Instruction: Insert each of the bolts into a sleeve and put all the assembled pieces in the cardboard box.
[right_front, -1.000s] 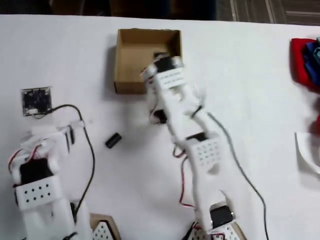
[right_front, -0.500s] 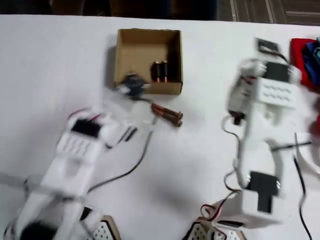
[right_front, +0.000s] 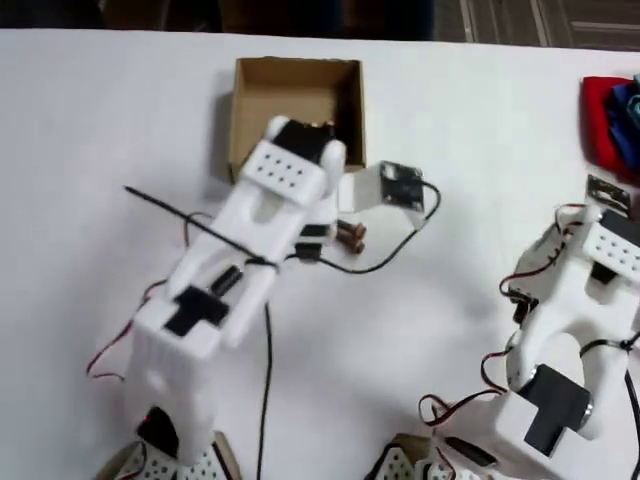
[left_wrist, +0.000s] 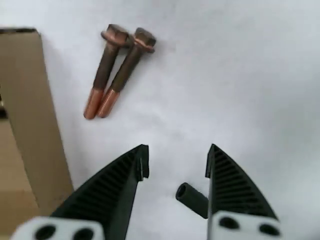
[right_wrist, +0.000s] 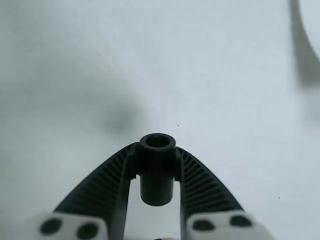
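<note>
Gripping, right hand (right_wrist: 156, 149): fingers closed on the gripped sleeve (right_wrist: 157, 177), a short black tube pinched at the fingertips. Its open bore end shows between them. White surface (right_wrist: 225, 75) lies beyond.
Left hand (left_wrist: 177, 154): spread wide, nothing in it, low over the surface.
Loose sleeve (left_wrist: 192, 199): black, lying on its side on the surface between the left hand's fingers, just beside one of them. Cannot tell whether it touches.
Bolts (left_wrist: 119, 70): two, copper-coloured, lying side by side and touching, heads at the end away from the left hand. They lie past its fingertips, near the box's outer wall.
Cardboard box (right_front: 296, 66): open-topped, toward the far side of the surface. The left arm (right_front: 235, 260) stretches up to its near wall and covers part of it. Contents cannot be made out.
Right arm (right_front: 570, 320): on the right side of the surface, well apart from the box and bolts.
Red cloth (right_front: 605, 120): at the surface's right edge, beyond the right arm.
</note>
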